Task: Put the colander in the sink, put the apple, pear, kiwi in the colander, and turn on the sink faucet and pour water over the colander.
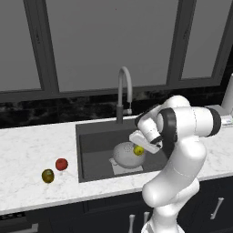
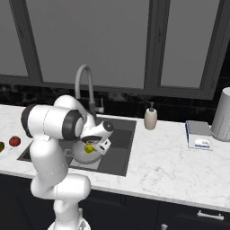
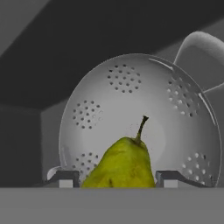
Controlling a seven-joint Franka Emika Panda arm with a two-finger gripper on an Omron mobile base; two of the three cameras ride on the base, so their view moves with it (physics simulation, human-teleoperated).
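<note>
In the left base view, the arm reaches down into the sink (image 1: pixel 91 150), and the gripper (image 1: pixel 144 146) sits over the colander (image 1: pixel 125 154), which rests on the light plate at the basin bottom. The pear (image 1: pixel 138 150) shows at the gripper's end, just above the colander's bowl. The faucet (image 1: pixel 124 93) stands behind the sink, its spout arched toward the basin. On the counter (image 1: pixel 27 141) left of the sink lie the apple (image 1: pixel 61 164) and the kiwi (image 1: pixel 48 175), near each other and well apart from the basin. In the right base view, the gripper (image 2: pixel 95 146) hangs inside the sink (image 2: pixel 121 150) with the pear (image 2: pixel 89 148) at its tip, over the colander (image 2: pixel 83 156). The faucet (image 2: pixel 86 87) rises behind the arm. The apple (image 2: pixel 15 141) lies on the counter at the far left, and the kiwi (image 2: pixel 1 146) is cut by the picture's edge. A soap dispenser (image 2: pixel 150 117) stands on the counter right of the sink. In the hand view, the pear (image 3: pixel 123 166) sits upright between the two fingertips (image 3: pixel 63 177), stem up, and the jaws stand partly open, closed against its sides. Behind the pear the colander (image 3: pixel 175 113) shows its perforated inside, with one loop handle (image 3: pixel 199 46) at the upper right.
</note>
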